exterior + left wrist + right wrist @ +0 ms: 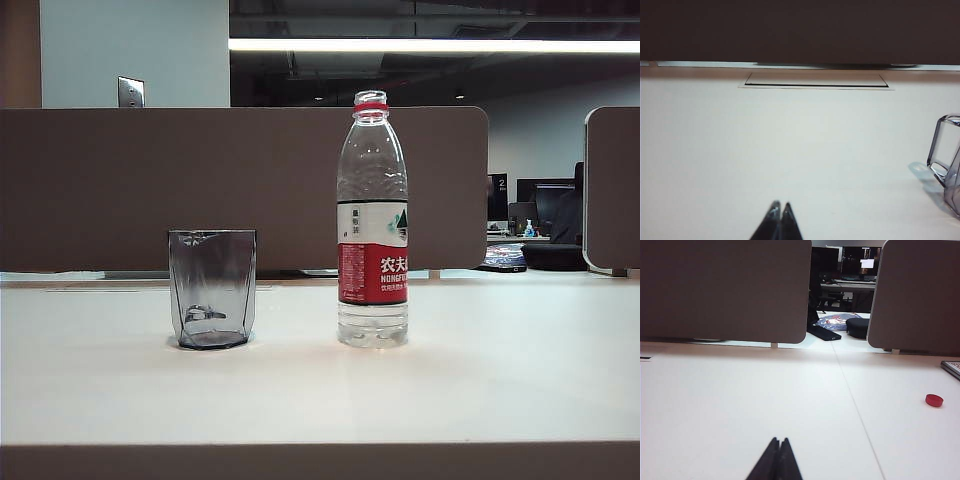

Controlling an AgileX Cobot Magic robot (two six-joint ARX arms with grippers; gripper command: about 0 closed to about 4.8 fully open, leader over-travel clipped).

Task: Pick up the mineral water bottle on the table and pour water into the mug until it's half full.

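— Tall clear plastic mineral water bottle (372, 222), red neck ring, white-and-red label: upright on the wide white table (320, 390), uncapped, right of centre in the exterior view. Water level hard to read through the plastic.

— Short grey-tinted faceted glass mug (212, 288): upright to its left, apart from it. Cut off at the frame edge in the left wrist view (947, 160); contents unclear.

— Left gripper (780, 206): clenched, tips pressed together above bare table, grasping nothing. Only the tips visible.

— Right gripper (779, 441): likewise clenched and empty, over bare table. Small red cap (934, 400) lying well off to one side. Neither arm visible in the exterior view.
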